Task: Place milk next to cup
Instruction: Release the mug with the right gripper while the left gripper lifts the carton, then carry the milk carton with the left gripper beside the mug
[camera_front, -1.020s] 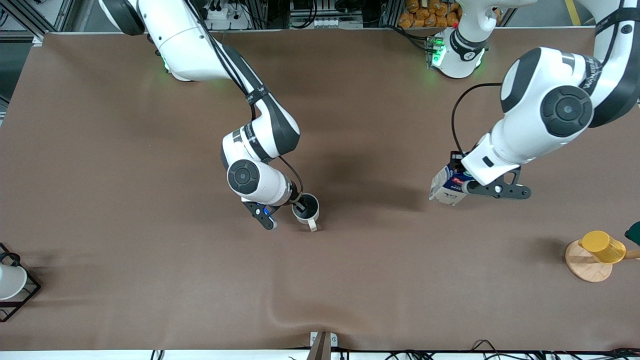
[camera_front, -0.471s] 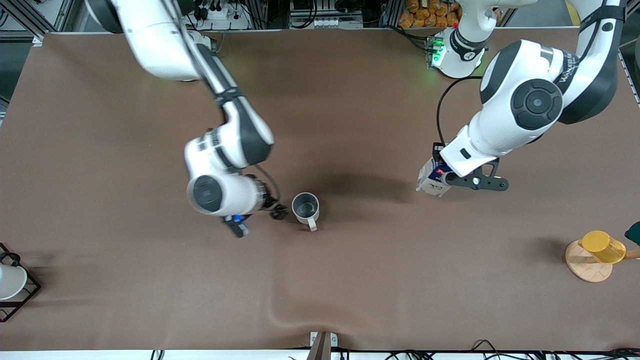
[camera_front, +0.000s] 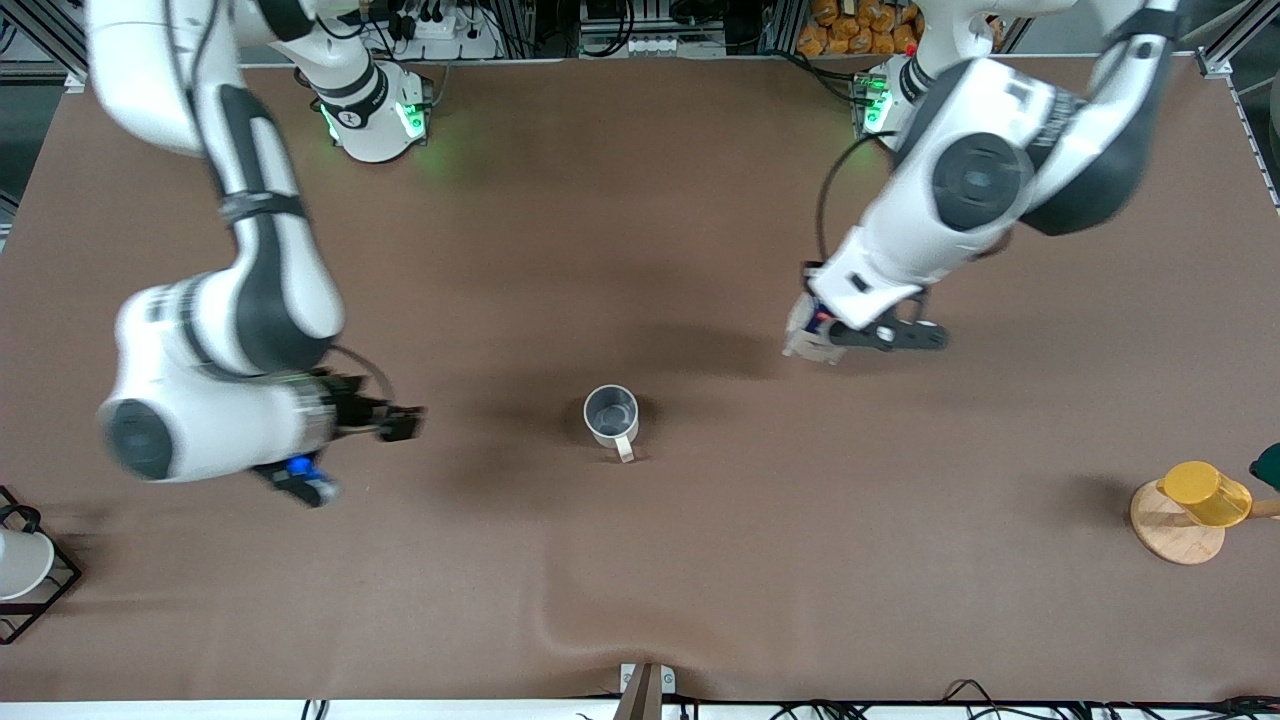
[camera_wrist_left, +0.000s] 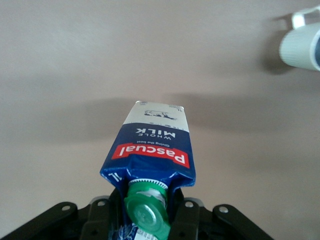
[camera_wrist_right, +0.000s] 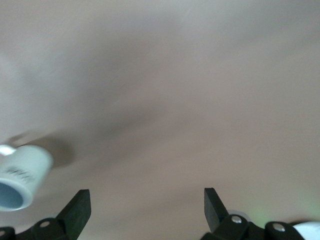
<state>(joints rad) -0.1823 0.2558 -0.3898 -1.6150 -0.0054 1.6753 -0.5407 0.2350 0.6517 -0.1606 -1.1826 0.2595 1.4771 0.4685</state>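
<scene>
The milk (camera_front: 803, 338), a blue and white carton with a red band and a green cap (camera_wrist_left: 146, 212), is held tilted in my left gripper (camera_front: 818, 335), which is shut on its top. It hangs over bare table, off to the left arm's side of the cup. The cup (camera_front: 611, 414), off-white with a grey inside, stands upright mid-table, handle toward the front camera. It also shows in the left wrist view (camera_wrist_left: 301, 46) and the right wrist view (camera_wrist_right: 22, 179). My right gripper (camera_front: 402, 423) is open and empty, apart from the cup, on the right arm's side of it; its jaws (camera_wrist_right: 146, 202) stand wide.
A yellow cup on a round wooden base (camera_front: 1195, 505) stands at the left arm's end near the front. A white cup in a black wire frame (camera_front: 22, 565) stands at the right arm's end. The brown table cover (camera_front: 560, 620) has a wrinkle near the front edge.
My right gripper has left the cup's rim and drawn away toward the right arm's end. My left gripper has carried the milk closer to the cup. The cup has not moved.
</scene>
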